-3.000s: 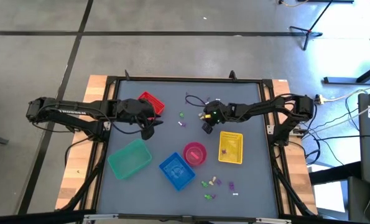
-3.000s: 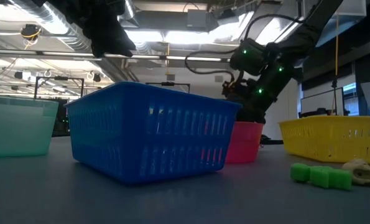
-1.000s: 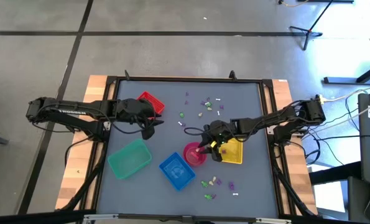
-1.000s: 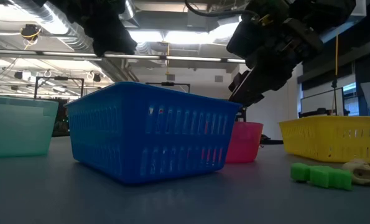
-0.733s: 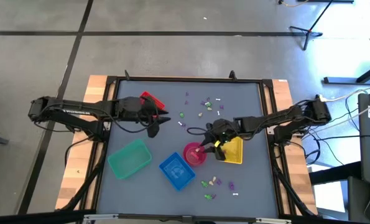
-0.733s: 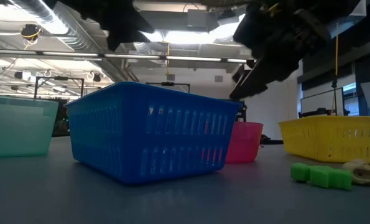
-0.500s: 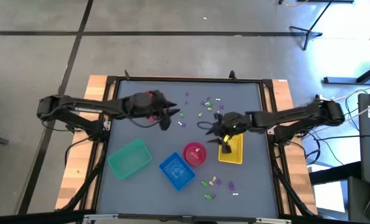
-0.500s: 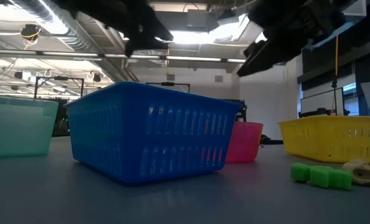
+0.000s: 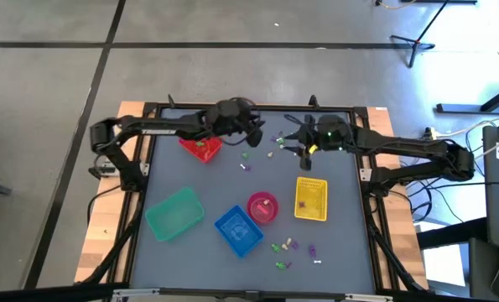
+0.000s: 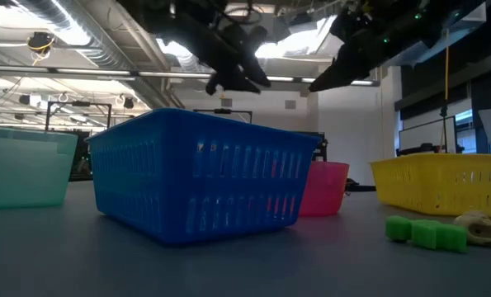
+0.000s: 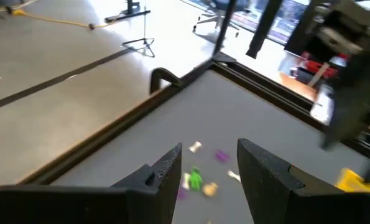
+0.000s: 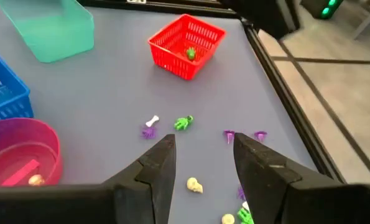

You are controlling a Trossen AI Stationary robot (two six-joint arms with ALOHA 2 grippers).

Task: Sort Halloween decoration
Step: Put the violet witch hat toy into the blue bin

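Note:
The Halloween decoration lies as tiny trinkets in two scatters: one at the table's far middle (image 9: 279,143), one near the front edge (image 9: 293,247). A green trinket (image 12: 189,53) lies in the red basket (image 9: 200,147). My left gripper (image 11: 209,165) hangs open above the far scatter, just right of the red basket, with cream, purple and green trinkets (image 11: 194,179) ahead of its fingers. My right gripper (image 12: 203,158) hangs open over the same scatter from the right, a green trinket (image 12: 183,122) ahead of it. Both are off the table and hold nothing.
A teal basket (image 9: 175,212), a blue basket (image 9: 238,230), a pink bowl (image 9: 262,207) and a yellow basket (image 9: 310,199) stand across the table's middle and near half. The two grippers (image 9: 256,137) (image 9: 293,143) are close together at the far middle. Green blocks (image 10: 427,233) lie near the low camera.
My left gripper has swung from beside the red basket toward the table's right and far edge, to above the far scatter. My right gripper has risen from over the pink bowl and gone toward the far edge, tipping more level. The left stays open; the right has opened.

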